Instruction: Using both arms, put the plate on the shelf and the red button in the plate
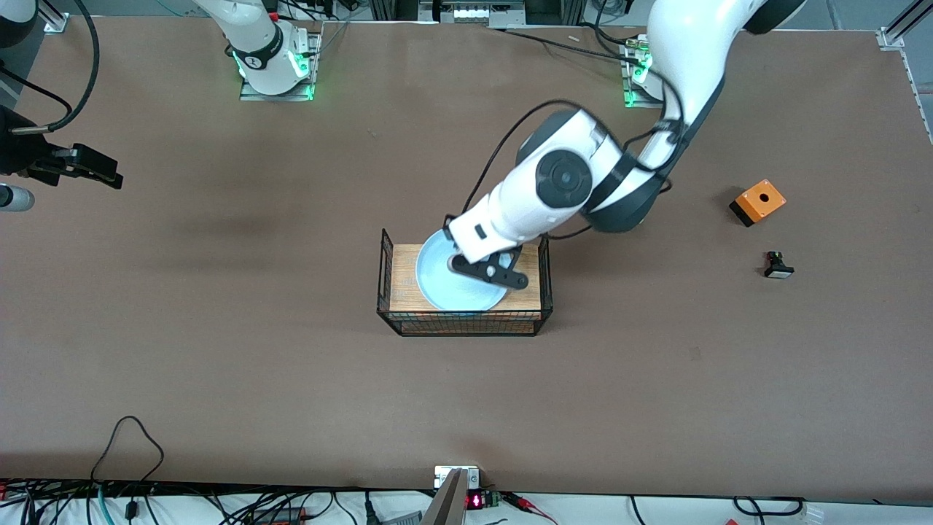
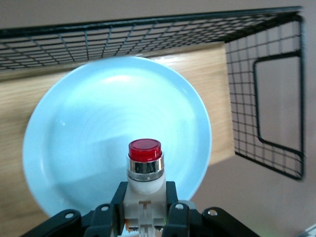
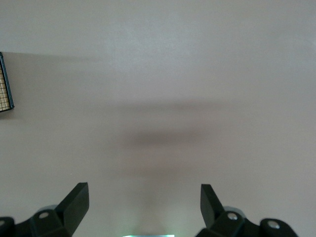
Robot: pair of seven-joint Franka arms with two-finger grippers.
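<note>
The pale blue plate lies in a black wire basket with a wooden floor, at the middle of the table. My left gripper is over the plate, shut on the red button. In the left wrist view the red button stands between the fingers by its white body, its red cap pointing sideways over the plate. In the front view the button is hidden under the hand. My right gripper waits open and empty over bare table at the right arm's end; its view shows mostly tabletop.
An orange box and a black-and-white button lie on the table toward the left arm's end. The basket's wire walls rise around the plate. Cables run along the table edge nearest the front camera.
</note>
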